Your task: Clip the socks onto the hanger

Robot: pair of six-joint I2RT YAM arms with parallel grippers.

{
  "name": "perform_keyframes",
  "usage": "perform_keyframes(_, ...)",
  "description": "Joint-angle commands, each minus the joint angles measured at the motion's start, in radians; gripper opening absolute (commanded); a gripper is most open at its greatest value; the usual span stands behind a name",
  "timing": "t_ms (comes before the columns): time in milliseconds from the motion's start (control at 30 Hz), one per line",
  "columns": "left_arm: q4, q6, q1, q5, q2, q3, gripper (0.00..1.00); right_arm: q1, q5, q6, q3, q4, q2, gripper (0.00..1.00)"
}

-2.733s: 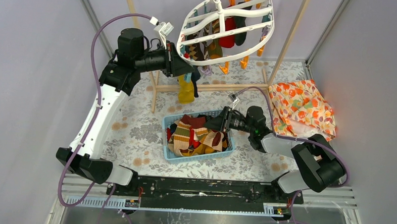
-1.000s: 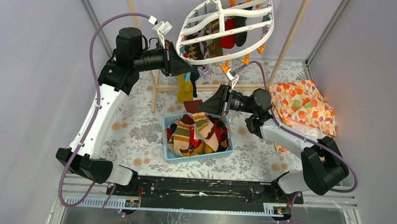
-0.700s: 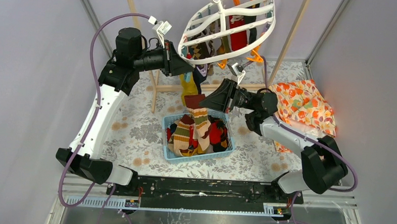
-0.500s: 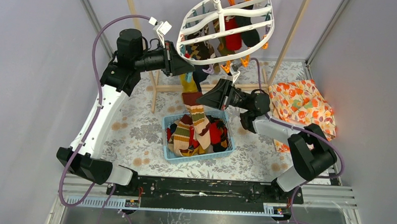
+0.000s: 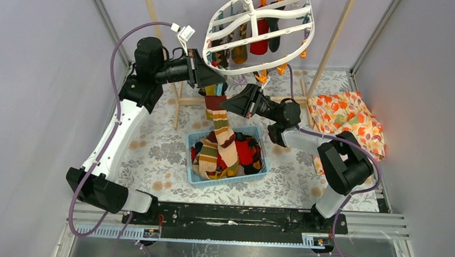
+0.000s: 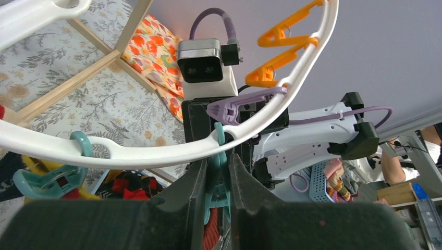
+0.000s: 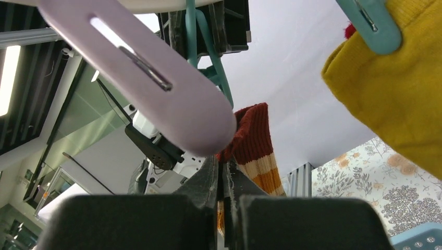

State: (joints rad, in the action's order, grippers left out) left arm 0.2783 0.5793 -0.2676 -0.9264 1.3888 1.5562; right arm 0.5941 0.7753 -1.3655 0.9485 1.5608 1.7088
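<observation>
Above the floral counter [image 5: 155, 143], left gripper [image 6: 218, 179] jaws squeeze a teal clip [image 6: 218, 156] open for the striped sock [image 7: 255, 136] clamped in the right gripper [image 7: 223, 179].

The large white plastic oval hanger [image 6: 156, 152] with cross spokes is hanging tilted above the surface. Orange clips [image 6: 281, 36] and a lilac clip [image 6: 234, 109] are dangling off its rim, and one teal clip [image 6: 219, 172] is sitting squeezed in the left hand [image 6: 219, 195]. A few socks are already hanging beneath it, among them a red sock [image 5: 261, 37] and a mustard yellow sock [image 7: 385, 99] nipped by another teal clip. A long ribbed striped sock [image 5: 220, 125], maroon at the cuff with tan, orange and green bands, is dangling from the right hand [image 7: 224, 182] just beside the squeezed clip. Its foot is trailing onto the heap of mixed socks [image 5: 241, 155] lying in the blue basket [image 5: 189, 150].
</observation>
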Motion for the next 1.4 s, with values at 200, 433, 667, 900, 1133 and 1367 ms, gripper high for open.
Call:
perform_keyframes(200,-0.201,0.13,0.014,-0.107,-0.021,-0.054,0.0,0.022,-0.027,-0.016,0.102,0.156,0.025,0.0)
perform_keyframes(433,-0.222,0.15,0.021,-0.13,-0.021,-0.064,0.0,0.023,-0.031,-0.023,0.127,0.156,0.033,0.0)
perform_keyframes(667,-0.228,0.159,0.027,-0.142,-0.022,-0.067,0.0,0.023,-0.034,-0.015,0.13,0.156,0.024,0.0)
perform_keyframes(900,-0.227,0.159,0.039,-0.152,-0.025,-0.064,0.0,0.023,-0.036,-0.009,0.127,0.156,0.006,0.0)
perform_keyframes(1133,-0.215,0.154,0.043,-0.156,-0.027,-0.067,0.0,0.019,-0.054,0.014,0.117,0.156,-0.025,0.0)
perform_keyframes(1367,-0.215,0.156,0.043,-0.162,-0.03,-0.068,0.0,0.008,-0.097,0.04,0.093,0.154,-0.048,0.0)
